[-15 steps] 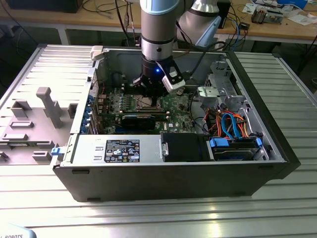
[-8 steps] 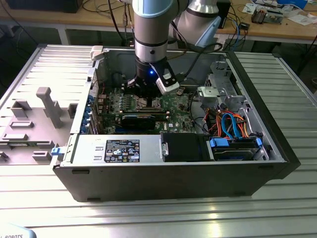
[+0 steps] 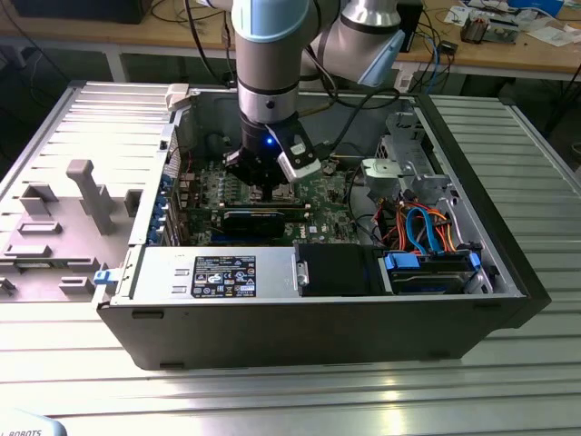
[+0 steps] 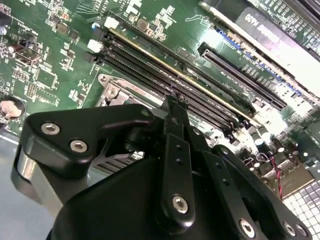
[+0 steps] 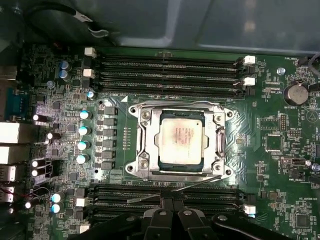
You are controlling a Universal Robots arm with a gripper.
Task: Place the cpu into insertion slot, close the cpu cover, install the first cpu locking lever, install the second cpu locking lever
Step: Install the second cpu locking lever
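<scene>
Open computer case (image 3: pixel 508 282) lying on a ribbed metal tabletop (image 3: pixel 272 400), with the robot arm (image 3: pixel 268 54) reaching down into it over the green motherboard (image 5: pixel 280 165).

In the first wrist view, the cpu (image 5: pixel 181 139) sits flat in the insertion slot (image 5: pixel 159 162), its dull silver top facing the camera. The cpu cover (image 5: pixel 217 137) lies closed around it, its silvery frame bordering the chip on all sides with the chip showing through the cut-out centre. A thin wire locking lever (image 5: pixel 172 190) runs slantwise just past the cover's near edge, crossing the neighbouring memory slots (image 5: pixel 165 75) on that side; whether it is latched cannot be told.

The gripper (image 5: pixel 173 202) hangs just beside this lever, clear of the cpu itself. Its black fingers (image 5: pixel 167 205) stand together, tips meeting at a narrow point close to the wire; contact with the lever cannot be confirmed. In the second wrist view the gripper (image 4: pixel 176 102) likewise tapers to closed tips above the long black memory slots (image 4: pixel 190 85).

Memory slots flank the socket on two opposite sides. A row of capacitors (image 5: pixel 84 137) borders a third side, and low board parts lie on the fourth. In the exterior view, the case walls and a black shroud (image 3: pixel 336 268) enclose the working area around the gripper (image 3: pixel 263 186).
</scene>
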